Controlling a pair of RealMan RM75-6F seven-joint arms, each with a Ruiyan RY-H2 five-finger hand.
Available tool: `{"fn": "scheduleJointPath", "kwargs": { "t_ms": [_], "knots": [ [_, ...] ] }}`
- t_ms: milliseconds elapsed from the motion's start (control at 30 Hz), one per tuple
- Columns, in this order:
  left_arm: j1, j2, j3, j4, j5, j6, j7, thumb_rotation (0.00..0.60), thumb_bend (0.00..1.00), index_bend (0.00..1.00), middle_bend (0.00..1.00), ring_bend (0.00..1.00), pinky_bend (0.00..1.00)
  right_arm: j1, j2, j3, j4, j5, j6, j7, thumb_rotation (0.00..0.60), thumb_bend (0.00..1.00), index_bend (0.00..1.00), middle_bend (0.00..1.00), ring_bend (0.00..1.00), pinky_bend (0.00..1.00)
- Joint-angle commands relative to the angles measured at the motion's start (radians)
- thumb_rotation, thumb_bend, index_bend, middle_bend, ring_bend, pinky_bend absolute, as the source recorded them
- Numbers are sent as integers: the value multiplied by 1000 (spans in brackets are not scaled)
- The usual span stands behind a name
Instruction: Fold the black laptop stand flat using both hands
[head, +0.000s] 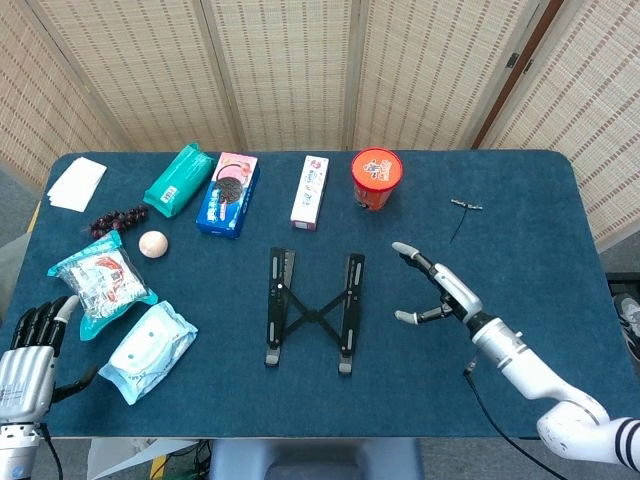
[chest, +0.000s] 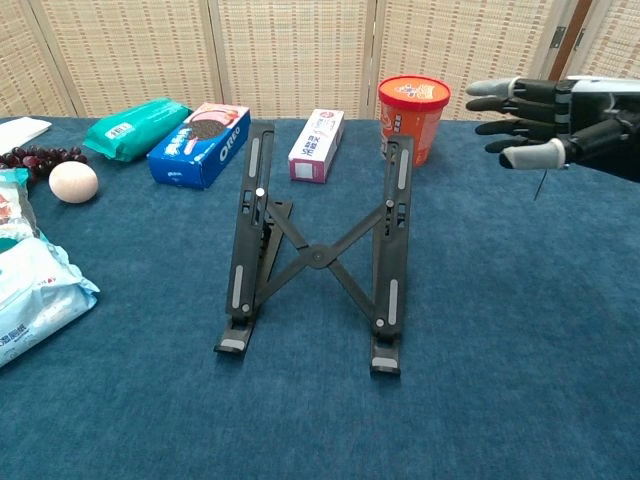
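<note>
The black laptop stand (head: 311, 310) (chest: 318, 255) stands unfolded at the table's middle, two rails joined by a crossed brace and raised at the back. My right hand (head: 437, 290) (chest: 535, 120) hovers open just right of the stand, fingers spread toward it, not touching. My left hand (head: 30, 350) rests open at the table's front left corner, far from the stand; the chest view does not show it.
Behind the stand lie an orange cup (head: 376, 177), a white box (head: 310, 191), a blue Oreo box (head: 228, 193) and a green pack (head: 179, 180). At left are an egg (head: 152, 243), grapes (head: 117, 219), a snack bag and a pack of wet wipes. A small metal tool (head: 464, 207) lies far right.
</note>
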Motion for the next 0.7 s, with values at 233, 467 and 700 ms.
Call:
{"fn": "scheduleJointPath", "kwargs": {
  "t_ms": [233, 467, 700],
  "knots": [
    [-2, 1, -2, 3, -5, -4, -4, 600, 178, 48, 71, 50, 0, 112, -123, 19, 129, -8, -65, 160, 600, 76, 0, 14, 0, 0],
    [-2, 8, -6, 0, -12, -5, -17, 600, 178, 48, 71, 50, 0, 167, -198, 21, 194, -1, -92, 218, 600, 78, 0, 55, 0, 0],
    [1, 14, -6, -6, -15, -2, -19, 600, 178, 48, 71, 50, 0, 189, -243, 11, 234, -11, -77, 322, 600, 123, 0, 111, 0, 3]
  ]
}}
